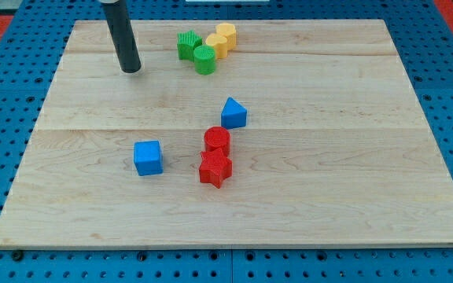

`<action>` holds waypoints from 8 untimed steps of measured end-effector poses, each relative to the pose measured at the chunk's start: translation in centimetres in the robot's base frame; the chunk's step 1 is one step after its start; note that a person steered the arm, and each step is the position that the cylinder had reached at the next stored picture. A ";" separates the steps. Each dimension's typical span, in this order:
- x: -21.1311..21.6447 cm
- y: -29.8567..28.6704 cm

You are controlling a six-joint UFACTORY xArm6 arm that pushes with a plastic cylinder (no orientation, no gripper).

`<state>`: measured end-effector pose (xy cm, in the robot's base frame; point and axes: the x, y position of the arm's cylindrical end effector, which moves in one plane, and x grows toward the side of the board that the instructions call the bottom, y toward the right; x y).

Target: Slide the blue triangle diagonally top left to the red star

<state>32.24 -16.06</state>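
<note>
The blue triangle (233,114) sits near the board's middle. The red star (215,169) lies below it and slightly to the view's left, with a red cylinder (217,141) between them, touching the star. My tip (131,69) rests on the board at the view's upper left, far from the blue triangle and to the left of the green and yellow cluster.
A blue cube (148,157) sits left of the red star. A green star (188,45), a green cylinder (204,60) and two yellow blocks (222,39) cluster at the view's top. The wooden board (352,173) lies on a blue pegboard.
</note>
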 end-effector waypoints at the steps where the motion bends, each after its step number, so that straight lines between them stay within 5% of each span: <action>1: 2.4 0.0; 3: 4.0 14.6; 7: 9.9 20.6; 8: 9.5 16.7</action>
<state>41.74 0.62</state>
